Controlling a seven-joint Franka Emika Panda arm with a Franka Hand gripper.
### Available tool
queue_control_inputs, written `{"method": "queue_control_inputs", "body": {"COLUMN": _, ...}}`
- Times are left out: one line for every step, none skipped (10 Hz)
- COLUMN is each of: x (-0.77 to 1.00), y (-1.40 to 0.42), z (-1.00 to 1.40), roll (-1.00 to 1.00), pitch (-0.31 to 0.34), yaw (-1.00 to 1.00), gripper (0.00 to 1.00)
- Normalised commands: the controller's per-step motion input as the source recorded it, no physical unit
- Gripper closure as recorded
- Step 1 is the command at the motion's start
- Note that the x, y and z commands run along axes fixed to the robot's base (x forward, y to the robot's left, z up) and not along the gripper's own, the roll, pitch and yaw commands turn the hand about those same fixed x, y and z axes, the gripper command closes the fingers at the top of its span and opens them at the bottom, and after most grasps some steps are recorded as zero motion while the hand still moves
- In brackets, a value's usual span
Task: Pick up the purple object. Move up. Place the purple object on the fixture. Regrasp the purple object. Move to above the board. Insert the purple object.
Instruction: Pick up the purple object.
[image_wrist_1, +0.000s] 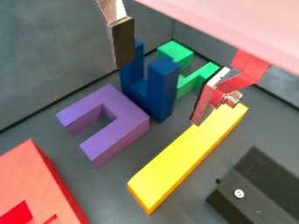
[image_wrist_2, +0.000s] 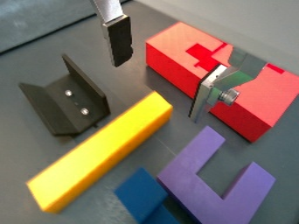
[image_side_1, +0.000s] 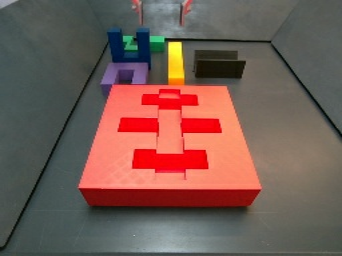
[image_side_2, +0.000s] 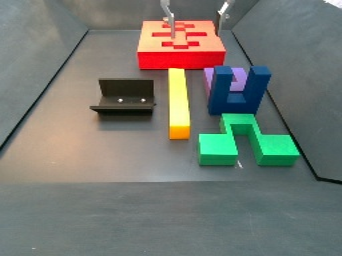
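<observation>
Yellow bar (image_side_2: 179, 101) is lying flat on the floor, long axis running toward the far end. Dark blue U-shaped block (image_side_2: 242, 90) is standing upright just beside it, prongs pointing up. Green stepped block (image_side_2: 242, 141) is lying flat, touching the blue one's near side.

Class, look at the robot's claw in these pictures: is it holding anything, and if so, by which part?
Nothing is held. The claw hangs open above the floor, its fingers apart with only air between them. The purple object lies flat on the floor, untouched.
</observation>
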Motion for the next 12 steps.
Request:
{"method": "queue_control_inputs", "body": {"x": -0.34, "y": -0.34, "z": -0.64, "roll": -0.06, "pitch": -0.204, "yaw": 0.19, "gripper": 0.0}}
{"method": "queue_control_inputs", "body": {"x": -0.42, "y": -0.57, "z": -0.59, "roll": 0.0, "pitch": -0.159, "yaw": 0.08, "gripper": 0.0}}
{"method": "queue_control_inputs", "body": {"x": -0.38, "y": -0.6, "z": -0.44, "roll": 0.02, "pitch": -0.096, "yaw": 0.0, "gripper": 0.0}}
{"method": "queue_control_inputs", "body": {"x": -0.23, "y": -0.39, "z": -0.32, "roll": 0.0, "pitch": -0.114, "yaw": 0.0, "gripper": 0.0}}
{"method": "queue_control_inputs", "body": {"x": 0.0, "y": -0.17, "z": -0.27, "roll": 0.0, "pitch": -0.076, "yaw": -0.1, "gripper": 0.0}}
{"method": "queue_control_inputs", "body": {"x": 0.0, "y": -0.11, "z": -0.3, "roll": 0.0, "pitch": -0.051, "yaw": -0.12, "gripper": 0.0}}
{"method": "queue_control_inputs", "body": {"x": 0.0, "y": -0.08, "z": -0.45, "roll": -0.02, "pitch": -0.083, "yaw": -0.08, "gripper": 0.0}}
{"method": "queue_control_inputs", "body": {"x": -0.03, "y": -0.11, "z": -0.47, "roll": 0.0, "pitch": -0.053, "yaw": -0.04, "gripper": 0.0}}
{"method": "queue_control_inputs", "body": {"x": -0.13, "y": -0.13, "z": -0.32, "roll": 0.0, "pitch": 0.0, "yaw": 0.0, "gripper": 0.0}}
{"method": "queue_control_inputs", "body": {"x": -0.01, "y": -0.12, "z": -0.27, "roll": 0.0, "pitch": 0.0, "yaw": 0.0, "gripper": 0.0}}
{"method": "queue_control_inputs", "body": {"x": 0.0, "y": -0.16, "z": -0.3, "roll": 0.0, "pitch": 0.0, "yaw": 0.0, "gripper": 0.0}}
{"method": "queue_control_inputs", "body": {"x": -0.04, "y": -0.18, "z": -0.26, "roll": 0.03, "pitch": 0.003, "yaw": 0.0, "gripper": 0.0}}
